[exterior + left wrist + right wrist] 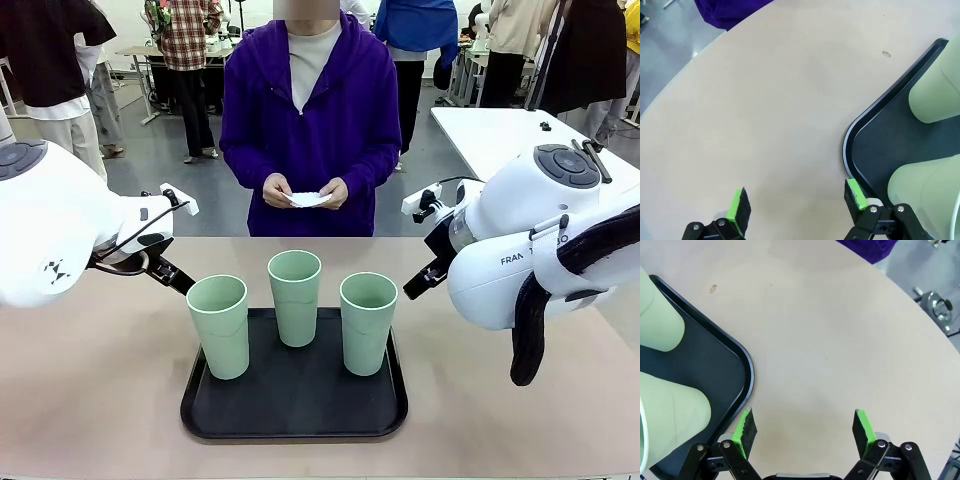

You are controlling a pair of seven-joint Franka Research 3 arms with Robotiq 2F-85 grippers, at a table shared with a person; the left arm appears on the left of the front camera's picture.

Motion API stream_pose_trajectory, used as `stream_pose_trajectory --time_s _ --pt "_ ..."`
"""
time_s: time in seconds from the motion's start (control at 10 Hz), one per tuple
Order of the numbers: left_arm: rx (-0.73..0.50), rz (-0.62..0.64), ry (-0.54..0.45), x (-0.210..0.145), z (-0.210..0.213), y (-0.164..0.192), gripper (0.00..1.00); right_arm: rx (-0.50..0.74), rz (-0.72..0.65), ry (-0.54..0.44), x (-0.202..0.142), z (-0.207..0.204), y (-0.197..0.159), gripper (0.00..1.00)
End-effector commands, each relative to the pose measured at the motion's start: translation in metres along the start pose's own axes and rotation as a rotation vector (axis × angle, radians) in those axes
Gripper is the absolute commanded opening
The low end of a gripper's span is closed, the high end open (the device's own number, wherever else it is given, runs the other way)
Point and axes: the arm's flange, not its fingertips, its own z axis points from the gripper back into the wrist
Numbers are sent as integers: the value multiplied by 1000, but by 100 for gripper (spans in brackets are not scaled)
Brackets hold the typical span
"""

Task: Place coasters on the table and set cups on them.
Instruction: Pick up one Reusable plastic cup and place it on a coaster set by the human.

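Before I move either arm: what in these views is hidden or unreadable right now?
Front view: the coasters in the person's hands are partly covered by fingers and too small to count.
Front view: the inside bottoms of the cups are hidden by their own walls.
Left wrist view: two cups are cut off by the right edge.
Right wrist view: two cups are cut off by the left edge.
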Motion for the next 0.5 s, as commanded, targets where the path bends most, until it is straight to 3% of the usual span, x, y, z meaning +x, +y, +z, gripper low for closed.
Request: stream_pose_trajectory --time_s 0.0,0.1,0.3,0.4 --pt "0 0 0 0 0 0 100 0 0 0 0 0 0 100" --pt "0 0 0 0 0 0 100 -46 3 28 7 14 -7 100" --pt "66 -57 -13 -10 66 15 100 -61 59 63 6 70 -6 100" --pt "41 -80 26 -23 89 16 100 -65 41 88 3 97 0 100"
